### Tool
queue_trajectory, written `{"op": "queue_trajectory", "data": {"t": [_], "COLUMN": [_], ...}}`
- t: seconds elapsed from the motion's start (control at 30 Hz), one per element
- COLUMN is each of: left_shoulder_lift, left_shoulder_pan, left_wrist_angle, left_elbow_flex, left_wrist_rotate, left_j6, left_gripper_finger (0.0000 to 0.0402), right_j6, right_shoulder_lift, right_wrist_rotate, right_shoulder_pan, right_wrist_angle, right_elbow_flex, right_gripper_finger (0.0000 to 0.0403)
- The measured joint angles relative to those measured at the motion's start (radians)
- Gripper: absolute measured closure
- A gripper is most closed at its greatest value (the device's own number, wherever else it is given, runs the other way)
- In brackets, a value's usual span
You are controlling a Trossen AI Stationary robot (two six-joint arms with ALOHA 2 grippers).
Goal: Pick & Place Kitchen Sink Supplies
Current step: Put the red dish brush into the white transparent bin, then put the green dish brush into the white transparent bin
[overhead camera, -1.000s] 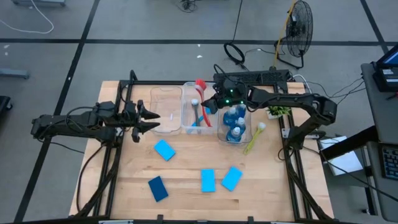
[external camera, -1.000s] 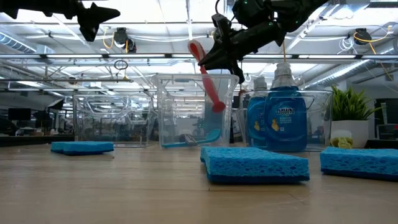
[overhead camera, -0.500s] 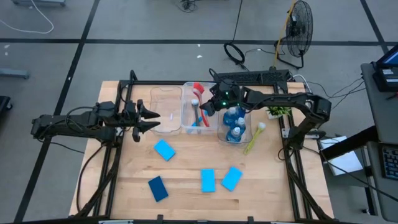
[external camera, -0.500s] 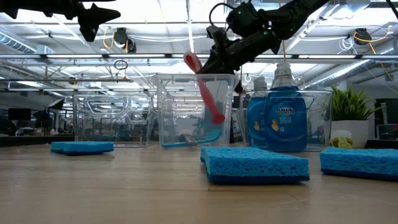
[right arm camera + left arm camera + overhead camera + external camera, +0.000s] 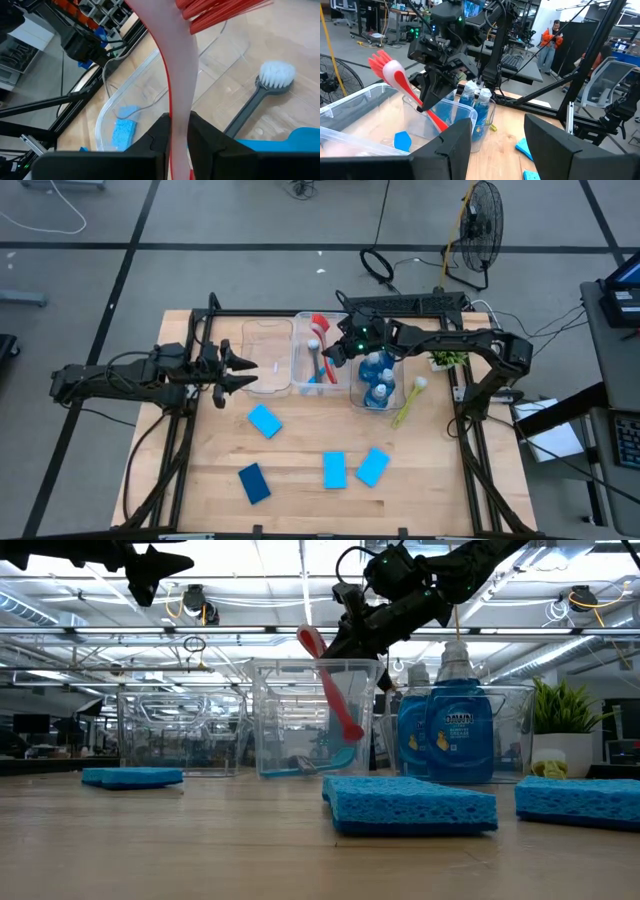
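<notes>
My right gripper (image 5: 338, 346) is shut on a red brush (image 5: 335, 690) over the middle clear bin (image 5: 303, 375) at the table's far side. The brush's red bristle head (image 5: 310, 640) is up; its handle end (image 5: 352, 732) dips below the bin's rim. A grey brush (image 5: 260, 95) and a blue brush (image 5: 310, 140) lie in that bin. Blue bottles (image 5: 378, 380) stand in the right bin. Several blue sponges (image 5: 334, 470) lie flat on the table. My left gripper (image 5: 240, 370) hangs open and level at the left, holding nothing. My right gripper pinches the red brush's handle (image 5: 179, 107) near its head, between its two fingers. The fingers (image 5: 432, 95) come from the table's right, slanting down, and lie across the handle. The brush is tilted, head up, its lower end inside the middle bin.
An empty clear bin (image 5: 268, 355) stands left of the middle one. A yellow-green brush (image 5: 410, 400) lies on the table right of the bottle bin, near a small green plant (image 5: 447, 358). The sponges lie spread over the near half of the table.
My right gripper has sunk a little, still shut on the red brush. The brush has come down with it, its handle end going deeper into the middle bin.
</notes>
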Motion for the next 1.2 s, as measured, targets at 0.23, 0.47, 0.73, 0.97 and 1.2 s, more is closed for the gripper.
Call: {"op": "queue_trajectory", "data": {"t": [0.23,0.47,0.73,0.97,1.2], "left_shoulder_lift": [0.000,0.000,0.000,0.000,0.000], "left_shoulder_pan": [0.000,0.000,0.000,0.000,0.000], "left_wrist_angle": [0.000,0.000,0.000,0.000,0.000], "left_elbow_flex": [0.000,0.000,0.000,0.000,0.000], "left_wrist_rotate": [0.000,0.000,0.000,0.009,0.010], "left_j6": [0.000,-0.001,-0.002,-0.002,-0.002], "left_gripper_finger": [0.0215,0.0215,0.0215,0.0215,0.0215], "right_j6": [-0.008,-0.007,-0.010,-0.015,-0.050], "right_shoulder_lift": [0.000,0.000,0.000,0.000,-0.039], "right_wrist_rotate": [-0.001,-0.004,-0.004,-0.023,-0.130], "right_shoulder_pan": [0.006,0.006,0.006,0.006,0.013], "right_wrist_angle": [0.003,0.003,0.034,0.096,0.235], "right_elbow_flex": [0.000,0.000,0.000,0.000,0.000], "right_gripper_finger": [0.0353,0.0319,0.0275,0.0241,0.0235]}}
